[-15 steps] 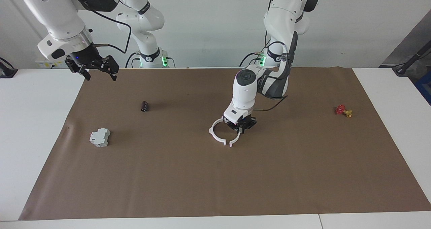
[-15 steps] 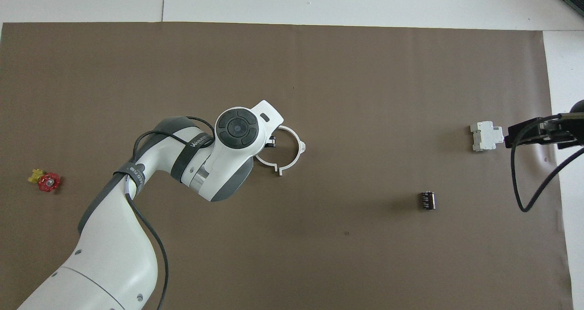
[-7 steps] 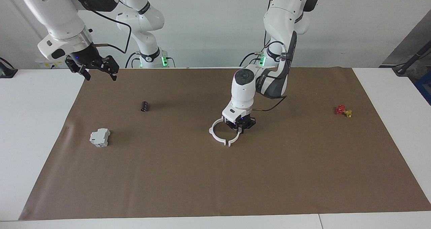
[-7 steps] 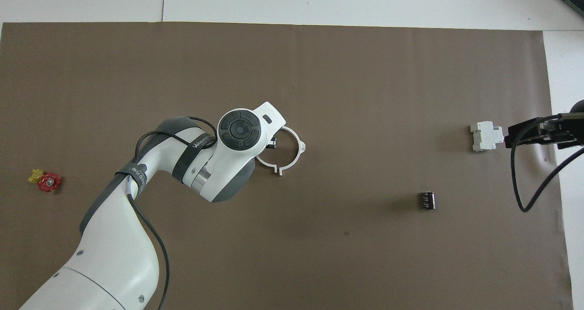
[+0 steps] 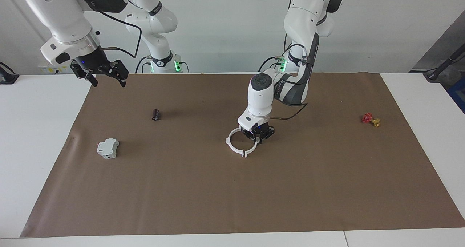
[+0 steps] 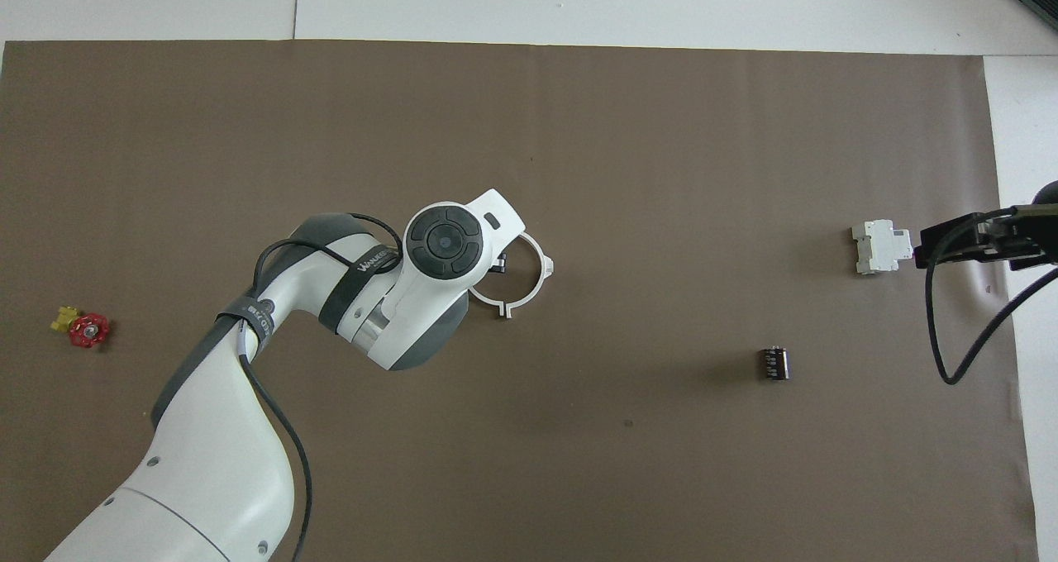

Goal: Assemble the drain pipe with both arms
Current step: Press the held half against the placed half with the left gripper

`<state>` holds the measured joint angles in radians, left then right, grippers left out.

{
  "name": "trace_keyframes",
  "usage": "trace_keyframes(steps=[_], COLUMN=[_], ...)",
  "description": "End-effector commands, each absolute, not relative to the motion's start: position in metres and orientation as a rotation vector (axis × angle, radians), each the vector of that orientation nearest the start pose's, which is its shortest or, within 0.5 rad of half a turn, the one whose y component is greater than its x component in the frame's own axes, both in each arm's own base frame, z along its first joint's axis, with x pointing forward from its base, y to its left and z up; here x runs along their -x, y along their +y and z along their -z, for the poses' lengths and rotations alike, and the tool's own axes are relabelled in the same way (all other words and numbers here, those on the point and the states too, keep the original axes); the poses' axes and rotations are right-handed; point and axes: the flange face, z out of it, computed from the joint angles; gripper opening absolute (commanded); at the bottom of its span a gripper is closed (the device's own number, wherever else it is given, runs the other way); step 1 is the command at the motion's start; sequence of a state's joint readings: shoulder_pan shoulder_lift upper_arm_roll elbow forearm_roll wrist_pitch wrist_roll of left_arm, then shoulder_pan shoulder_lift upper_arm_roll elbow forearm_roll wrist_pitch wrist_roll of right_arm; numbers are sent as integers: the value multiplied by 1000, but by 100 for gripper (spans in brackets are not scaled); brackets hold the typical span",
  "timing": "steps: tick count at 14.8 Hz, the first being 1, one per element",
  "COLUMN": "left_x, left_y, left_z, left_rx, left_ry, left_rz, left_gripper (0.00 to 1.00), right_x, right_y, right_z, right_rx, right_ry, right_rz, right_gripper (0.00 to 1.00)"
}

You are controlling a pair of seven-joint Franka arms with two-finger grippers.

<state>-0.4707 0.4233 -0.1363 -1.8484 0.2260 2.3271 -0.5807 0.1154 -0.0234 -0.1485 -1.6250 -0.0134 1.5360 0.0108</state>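
White plastic drain pipe (image 5: 235, 144): my left gripper (image 5: 257, 136) fingers grip its 3 o'clock half, mate at 9; right gripper (image 5: 105, 73) waits, fingers apart.

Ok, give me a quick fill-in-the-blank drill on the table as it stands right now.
1. The left end effector is down at the white ____.
2. The right end effector hangs over the table's edge at the ____ arm's end.
3. The black cylinder lies ____ to the robots than the grey-white block.
4. The red valve lies toward the ____ arm's end.

Answers: ring; right; nearer; left
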Motion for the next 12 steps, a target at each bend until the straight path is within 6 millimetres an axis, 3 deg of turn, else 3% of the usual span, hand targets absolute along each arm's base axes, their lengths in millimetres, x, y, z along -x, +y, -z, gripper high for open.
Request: trace_keyframes(steps=[1, 12], left_x=[-533, -530], left_y=[-368, -372], left_z=[-282, -278], left_rx=[3032, 3026], left_ry=[308, 355], left_rz=[168, 160], left_gripper=[0, 0], right_x=[-536, -536], right_y=[-20, -21], right_z=[-612, -612], right_rx=[3124, 3124], right_ry=[40, 40], right_rz=[-106, -106], right_gripper=[100, 100])
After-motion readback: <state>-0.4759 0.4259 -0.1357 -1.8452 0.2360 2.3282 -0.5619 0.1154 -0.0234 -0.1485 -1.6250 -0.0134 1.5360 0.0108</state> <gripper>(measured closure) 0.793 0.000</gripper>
